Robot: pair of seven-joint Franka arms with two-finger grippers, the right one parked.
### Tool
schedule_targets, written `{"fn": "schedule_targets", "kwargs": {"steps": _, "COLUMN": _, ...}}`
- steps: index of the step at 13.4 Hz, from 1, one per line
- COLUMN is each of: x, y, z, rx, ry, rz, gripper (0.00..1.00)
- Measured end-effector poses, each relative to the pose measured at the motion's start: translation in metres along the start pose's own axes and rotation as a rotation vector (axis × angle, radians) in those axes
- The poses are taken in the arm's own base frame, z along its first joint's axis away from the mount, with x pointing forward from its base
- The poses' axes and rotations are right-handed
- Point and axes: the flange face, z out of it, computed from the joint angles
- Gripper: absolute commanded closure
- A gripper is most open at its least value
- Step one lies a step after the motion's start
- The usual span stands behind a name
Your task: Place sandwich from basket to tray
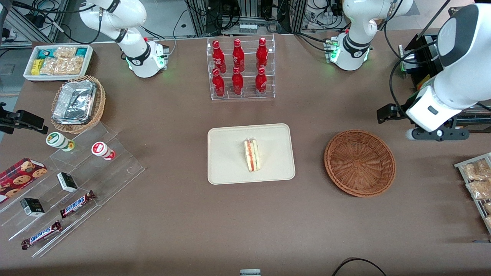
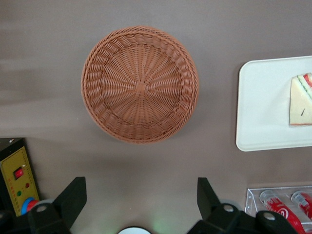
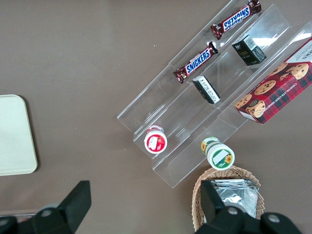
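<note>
1. One sandwich [image 1: 251, 155] lies on the one tray [image 1: 230, 168], near its middle, in the centre of the counter [image 1: 191, 230].
2. One basket [image 1: 360, 163] stands beside the tray, toward the working arm's end, with nothing in it.
3. The gripper [image 2: 141, 202] hangs above the counter near the basket, its two fingers [image 2: 73, 197] spread wide and holding nothing.
4. Six red bottles [image 1: 238, 67] stand in a clear rack, farther from the front camera than the tray.
5. Toward the parked arm's end there are two bars [image 1: 76, 204] with the word "SNICKERS", two small dark boxes [image 1: 67, 181], two round cups [image 1: 102, 150] and one red cookie box [image 1: 19, 174].
6. One lighter basket [image 1: 78, 103] there holds foil, and one white box [image 1: 57, 61] holds snack packets.
7. The left wrist view shows a yellow control panel [image 2: 17, 178] with a red switch.
8. The right wrist view shows the stepped clear shelf [image 3: 195, 126] from above; the sandwich does not appear in it.
</note>
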Motion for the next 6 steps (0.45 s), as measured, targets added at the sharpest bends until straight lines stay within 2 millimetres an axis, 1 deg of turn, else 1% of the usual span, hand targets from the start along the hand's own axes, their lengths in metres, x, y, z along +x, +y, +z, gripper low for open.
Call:
{"fn": "schedule_targets", "kwargs": {"steps": 2, "x": -0.009, "y": -0.010, "z": -0.010, "rx": 0.001, "ry": 0.001, "rz": 0.017, "gripper": 0.00}}
{"fn": "schedule_targets", "kwargs": {"steps": 4, "x": -0.012, "y": -0.019, "z": -0.016, "rx": 0.000, "ry": 0.009, "rz": 0.016, "gripper": 0.00}}
{"fn": "schedule_targets", "kwargs": {"steps": 6, "x": -0.015, "y": -0.023, "z": -0.019, "rx": 0.000, "ry": 0.012, "rz": 0.013, "gripper": 0.00}}
